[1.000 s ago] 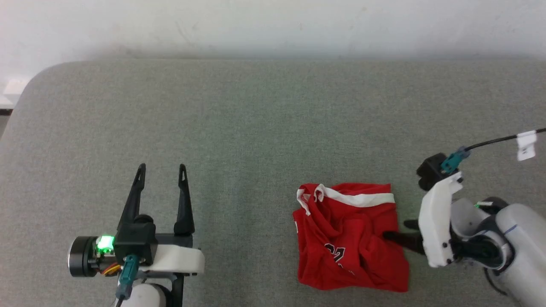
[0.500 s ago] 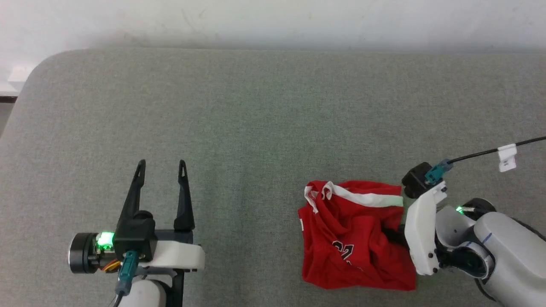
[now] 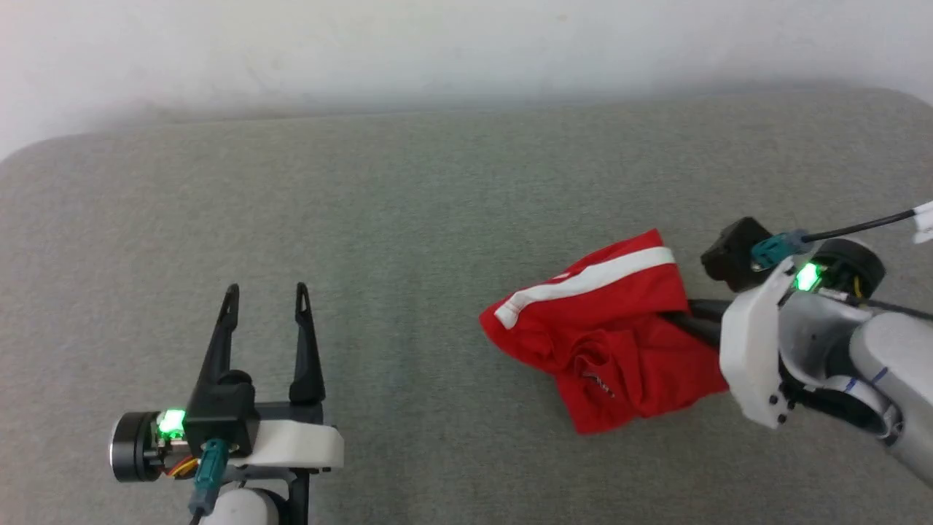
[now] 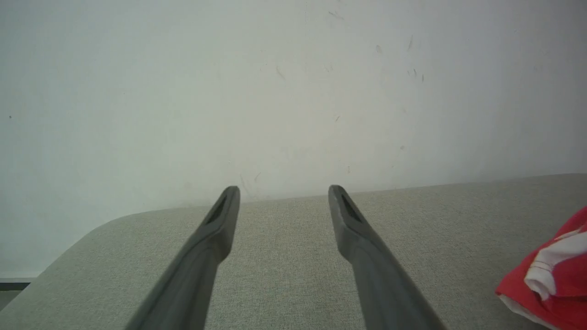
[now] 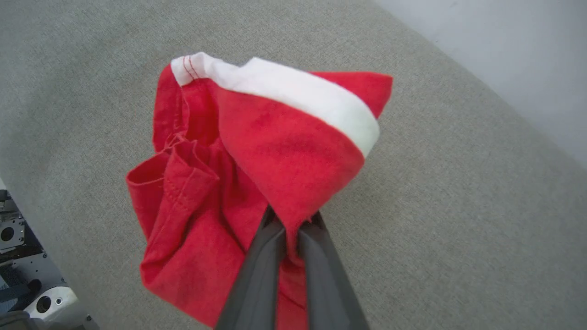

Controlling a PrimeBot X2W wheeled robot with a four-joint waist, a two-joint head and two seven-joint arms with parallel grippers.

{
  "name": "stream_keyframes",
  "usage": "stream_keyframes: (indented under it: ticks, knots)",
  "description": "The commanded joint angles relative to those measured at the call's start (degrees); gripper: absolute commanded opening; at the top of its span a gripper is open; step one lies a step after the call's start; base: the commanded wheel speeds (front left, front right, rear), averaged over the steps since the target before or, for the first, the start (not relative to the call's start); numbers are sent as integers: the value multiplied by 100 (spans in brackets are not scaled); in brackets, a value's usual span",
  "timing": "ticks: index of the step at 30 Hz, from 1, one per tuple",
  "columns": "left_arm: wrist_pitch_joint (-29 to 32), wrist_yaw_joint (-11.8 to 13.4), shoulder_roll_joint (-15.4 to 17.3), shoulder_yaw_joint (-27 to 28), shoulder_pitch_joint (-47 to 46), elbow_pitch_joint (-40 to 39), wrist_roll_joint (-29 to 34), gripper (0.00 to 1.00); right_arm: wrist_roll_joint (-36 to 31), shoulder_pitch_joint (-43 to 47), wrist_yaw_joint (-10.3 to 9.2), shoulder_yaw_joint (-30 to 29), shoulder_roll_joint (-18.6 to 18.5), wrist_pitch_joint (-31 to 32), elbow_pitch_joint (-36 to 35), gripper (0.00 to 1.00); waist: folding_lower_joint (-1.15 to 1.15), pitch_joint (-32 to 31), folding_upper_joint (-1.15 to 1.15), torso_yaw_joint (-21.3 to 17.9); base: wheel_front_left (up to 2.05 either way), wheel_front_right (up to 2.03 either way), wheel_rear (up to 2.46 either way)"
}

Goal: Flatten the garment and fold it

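Right gripper (image 5: 286, 231) closed within the last second: its fingers were spread beside the cloth and are now pressed together on a fold. The heap has been tugged out of its squarish lie and its stripe now slants. The head camera has shifted too, so some of that change is only apparent.

Grey padded surface (image 3: 408, 219): broad and soft-looking, with bare room toward 9 and 12 o'clock for spreading.

Garment (image 3: 619, 343): at about 4 o'clock in the head view, crumpled and partly raised at its 3 o'clock edge where the right gripper pinches it, the rest trailing on the pad. Judged light, limp and slick. It should drape rather than hold shape, and a thin pinch could slip or catch one layer only.

Left gripper (image 3: 266, 289): at 8 o'clock, fingers spread wide, holding nothing, well apart from the cloth.

White stripe (image 3: 590, 281): runs along the 12 o'clock edge and is the clearest landmark. A second hold near its free end at 9 o'clock looks best, so both arms can pull the fabric taut.

Hem (image 5: 183, 66): stitched and doubled, likely the firmer bite.
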Motion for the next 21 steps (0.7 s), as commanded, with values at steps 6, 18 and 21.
stream_keyframes:
  ticks: [6, 18, 21]
  knots:
    - [-27, 51, 2, 165, -62, -215, 32, 100, -183, -306, -12, -109, -533, -34, -217, 0, 0, 458, 0, -976, 0, 0, 0]
    - [-27, -66, 123, 140, -740, -682, 150, 100, -878, -496, -12, -833, -1077, -555, 1212, 0, 0, 1777, 0, -1380, 0, 0, 0]
    - [-27, -133, 153, 66, -970, -743, 161, 100, -1078, -665, -12, -1129, -1053, -827, 1832, 0, 0, 2053, 0, -1237, 0, 0, 0]
